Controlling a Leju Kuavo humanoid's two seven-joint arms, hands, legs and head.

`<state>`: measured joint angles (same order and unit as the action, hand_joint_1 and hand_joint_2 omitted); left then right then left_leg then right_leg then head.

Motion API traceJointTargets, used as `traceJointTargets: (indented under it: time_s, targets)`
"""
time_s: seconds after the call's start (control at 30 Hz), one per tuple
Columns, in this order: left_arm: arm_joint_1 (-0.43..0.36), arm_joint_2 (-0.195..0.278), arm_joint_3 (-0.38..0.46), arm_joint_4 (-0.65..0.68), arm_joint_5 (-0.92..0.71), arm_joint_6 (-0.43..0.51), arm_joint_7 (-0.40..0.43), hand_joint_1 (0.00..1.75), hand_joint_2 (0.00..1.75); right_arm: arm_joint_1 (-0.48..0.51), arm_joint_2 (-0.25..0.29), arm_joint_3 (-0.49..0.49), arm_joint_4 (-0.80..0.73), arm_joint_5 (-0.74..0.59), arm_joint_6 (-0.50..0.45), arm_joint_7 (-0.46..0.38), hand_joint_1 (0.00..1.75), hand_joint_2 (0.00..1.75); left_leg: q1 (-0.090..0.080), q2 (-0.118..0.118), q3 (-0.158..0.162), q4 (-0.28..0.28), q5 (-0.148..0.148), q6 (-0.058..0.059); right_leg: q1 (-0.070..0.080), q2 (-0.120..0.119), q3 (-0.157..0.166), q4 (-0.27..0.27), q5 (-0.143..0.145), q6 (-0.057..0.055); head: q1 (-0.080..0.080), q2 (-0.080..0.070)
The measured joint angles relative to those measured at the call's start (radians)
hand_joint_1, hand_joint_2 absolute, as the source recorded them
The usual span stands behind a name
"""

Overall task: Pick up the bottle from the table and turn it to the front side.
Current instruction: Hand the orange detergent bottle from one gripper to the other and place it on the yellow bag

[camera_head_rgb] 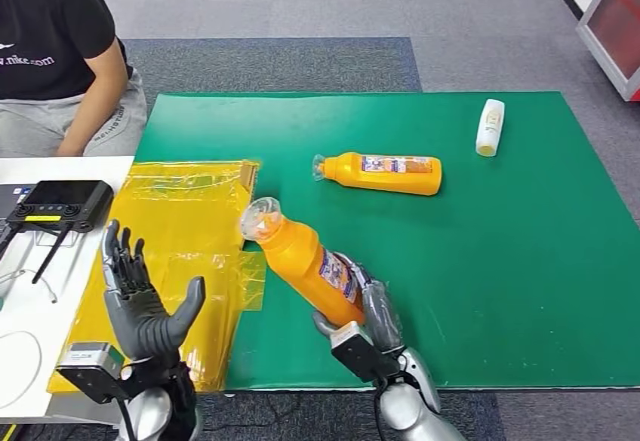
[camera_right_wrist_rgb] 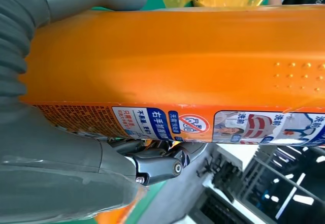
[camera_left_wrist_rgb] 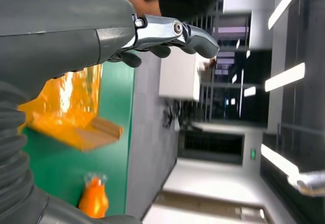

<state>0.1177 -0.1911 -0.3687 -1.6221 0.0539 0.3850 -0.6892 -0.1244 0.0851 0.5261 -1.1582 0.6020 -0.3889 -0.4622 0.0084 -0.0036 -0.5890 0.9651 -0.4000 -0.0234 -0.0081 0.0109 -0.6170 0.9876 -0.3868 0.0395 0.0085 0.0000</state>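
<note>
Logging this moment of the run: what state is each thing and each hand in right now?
Held orange bottle: gripped by the right hand, off the mat, tilted, clear cap up and away.
Second orange bottle: lying on its side on the green mat.
White bottle: lying on the mat, far right.
Yellow plastic sheet: spread flat, crinkled.
Right hand: wrapped around the bottle's base.
Left hand: raised, fingers apart, holding nothing.

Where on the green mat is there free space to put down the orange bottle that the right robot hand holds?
Free: the wide green mat right of the right robot hand, below the lying orange bottle and the white bottle. Also the far strip behind those bottles. Crowded: the left side, with the yellow plastic bag, the open left robot hand and the held bottle.
</note>
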Motion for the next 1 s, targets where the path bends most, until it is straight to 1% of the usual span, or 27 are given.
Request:
traceJointTargets:
  time_s: [0.13, 0.23, 0.3, 0.4, 0.47, 0.53, 0.77, 1.0]
  targets:
    - [-0.021, 0.004, -0.037, 0.031, 0.036, -0.101, 0.031, 0.0, 1.75, -0.011, 0.008, 0.0, 0.003, 0.041, -0.067, -0.003, 1.56, 1.75, 0.0, 0.0, 0.0, 0.0, 0.0, 0.0, 0.0, 0.0, 0.0, 0.0, 0.0, 0.0, 0.0, 0.0]
    - [-0.044, 0.013, -0.08, 0.051, 0.04, -0.211, 0.072, 0.0, 1.75, -0.036, 0.008, 0.0, 0.025, 0.096, -0.118, 0.009, 1.52, 1.75, 0.0, 0.0, 0.0, 0.0, 0.0, 0.0, 0.0, 0.0, 0.0, 0.0, 0.0, 0.0, 0.0, 0.0]
    - [-0.06, 0.019, -0.114, 0.064, 0.04, -0.271, 0.096, 0.0, 1.75, -0.054, 0.009, 0.0, 0.05, 0.092, -0.126, -0.003, 1.48, 1.75, 0.0, 0.0, 0.0, 0.0, 0.0, 0.001, 0.0, 0.0, 0.0, 0.0, 0.0, 0.0, 0.0, 0.0]
    - [-0.083, 0.025, -0.149, 0.091, 0.059, -0.323, 0.142, 0.0, 1.75, -0.068, 0.014, 0.0, 0.081, 0.078, -0.127, -0.023, 1.4, 1.75, 0.0, 0.0, 0.0, 0.0, 0.0, 0.0, 0.0, 0.0, 0.0, 0.0, 0.0, 0.0, 0.0, 0.0]
    - [-0.098, 0.027, -0.16, 0.113, 0.077, -0.342, 0.167, 0.0, 1.75, -0.07, 0.019, 0.0, 0.092, 0.081, -0.128, -0.025, 1.37, 1.75, 0.0, 0.0, 0.0, 0.0, 0.0, 0.0, 0.0, 0.0, -0.001, 0.0, 0.0, 0.0, 0.0, 0.0]
    - [-0.111, 0.027, -0.164, 0.134, 0.086, -0.351, 0.177, 0.0, 1.75, -0.071, 0.022, 0.0, 0.098, 0.097, -0.133, -0.015, 1.38, 1.75, 0.0, 0.0, -0.001, 0.0, 0.0, 0.0, 0.0, 0.0, -0.001, 0.0, 0.0, 0.0, 0.0, 0.0]
    - [-0.143, 0.027, -0.166, 0.166, 0.083, -0.366, 0.178, 0.0, 1.75, -0.083, 0.022, 0.0, 0.101, 0.129, -0.135, 0.004, 1.47, 1.75, 0.0, 0.0, -0.002, 0.0, 0.001, 0.0, 0.0, 0.0, -0.002, 0.0, 0.0, 0.0, 0.0, 0.0]
    - [-0.157, 0.021, -0.165, 0.179, 0.098, -0.365, 0.175, 0.0, 1.75, -0.081, 0.023, 0.017, 0.072, 0.105, -0.122, -0.014, 1.51, 1.75, 0.0, 0.0, -0.004, 0.0, 0.001, 0.0, 0.0, 0.0, -0.004, 0.0, 0.0, 0.0, 0.0, 0.0]
